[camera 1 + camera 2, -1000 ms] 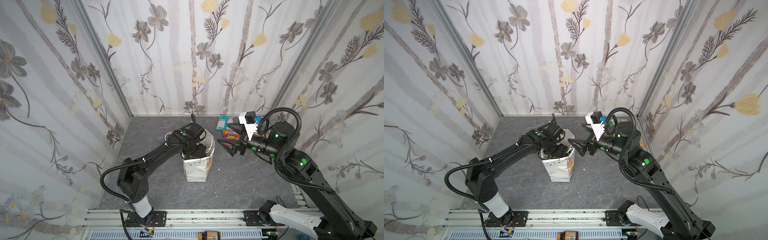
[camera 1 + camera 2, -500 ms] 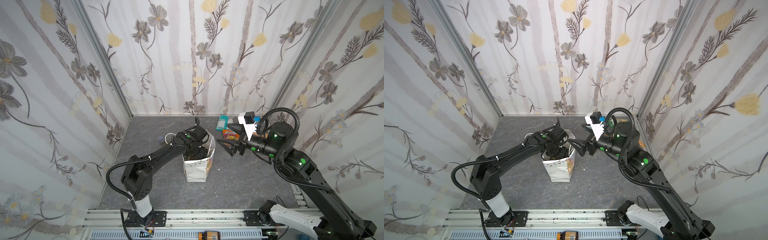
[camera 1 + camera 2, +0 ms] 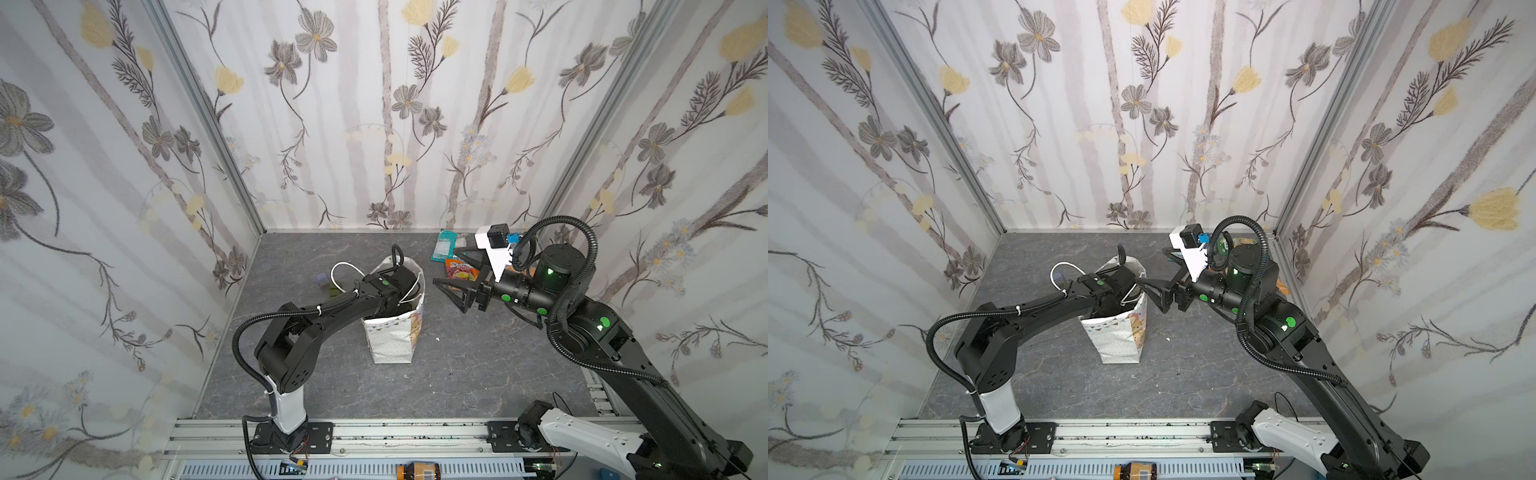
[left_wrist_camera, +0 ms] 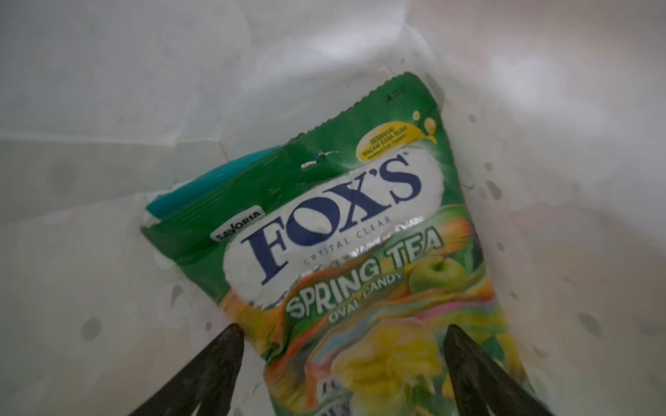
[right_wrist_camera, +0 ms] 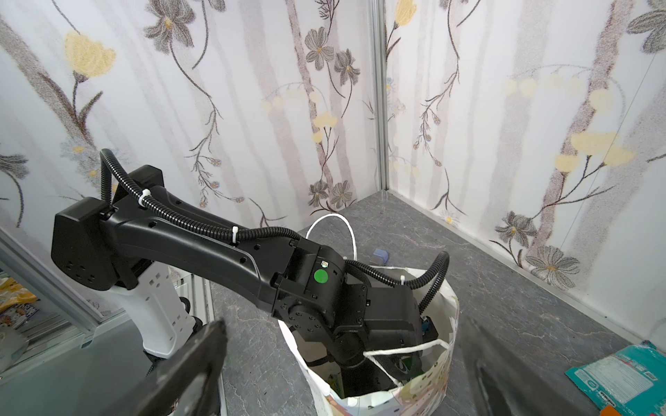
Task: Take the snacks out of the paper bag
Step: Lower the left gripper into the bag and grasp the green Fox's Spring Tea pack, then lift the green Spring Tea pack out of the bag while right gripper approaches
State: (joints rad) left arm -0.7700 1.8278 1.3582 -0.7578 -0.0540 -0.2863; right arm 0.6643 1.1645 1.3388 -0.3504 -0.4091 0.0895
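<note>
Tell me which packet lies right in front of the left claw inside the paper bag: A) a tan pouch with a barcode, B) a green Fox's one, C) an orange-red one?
B: the left wrist view shows the green Fox's packet lying inside the paper bag, just ahead of the open left claw.

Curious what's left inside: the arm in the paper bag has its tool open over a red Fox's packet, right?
Not red: the left wrist view shows the Fox's packet is green. The left tool is indeed open over it, inside the paper bag.

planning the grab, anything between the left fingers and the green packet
Nothing: the left wrist view shows the green packet bare between the open left fingers.
</note>
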